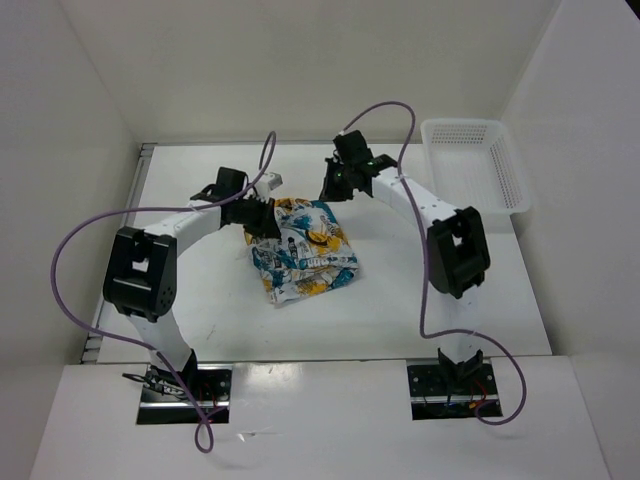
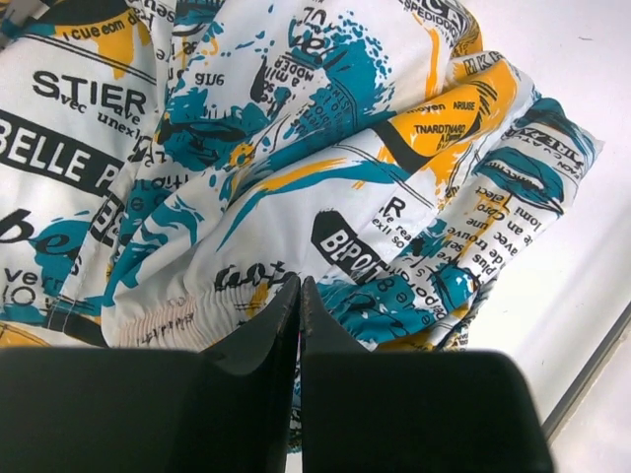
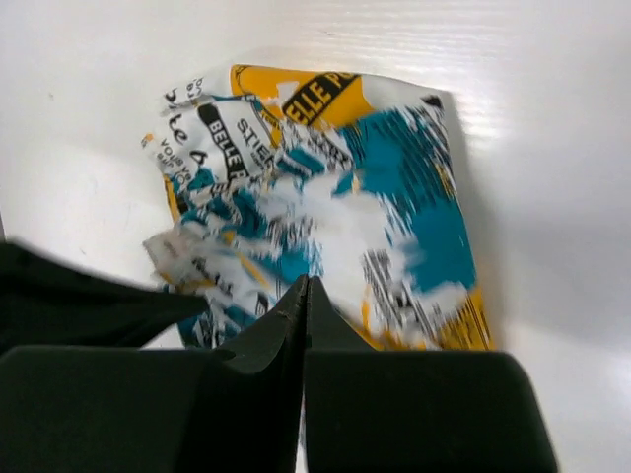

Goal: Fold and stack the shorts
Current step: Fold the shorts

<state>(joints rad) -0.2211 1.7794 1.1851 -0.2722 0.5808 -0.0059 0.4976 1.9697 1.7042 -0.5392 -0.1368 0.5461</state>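
Note:
The shorts [image 1: 305,250] lie in a bunched, roughly folded heap in the middle of the table, white with teal and yellow splashes and black lettering. My left gripper [image 1: 262,226] is at their upper left corner. In the left wrist view its fingertips [image 2: 300,283] are pressed together right over the fabric [image 2: 325,148], and I see no cloth pinched between them. My right gripper [image 1: 336,185] is raised above the shorts' far edge. In the right wrist view it [image 3: 307,283] is shut and empty, with the shorts [image 3: 325,207] blurred below.
A white mesh basket [image 1: 475,160] stands at the back right of the table. Purple cables loop over both arms. The left arm shows as a dark shape [image 3: 79,305] in the right wrist view. A table edge strip [image 2: 592,365] runs at the right of the left wrist view.

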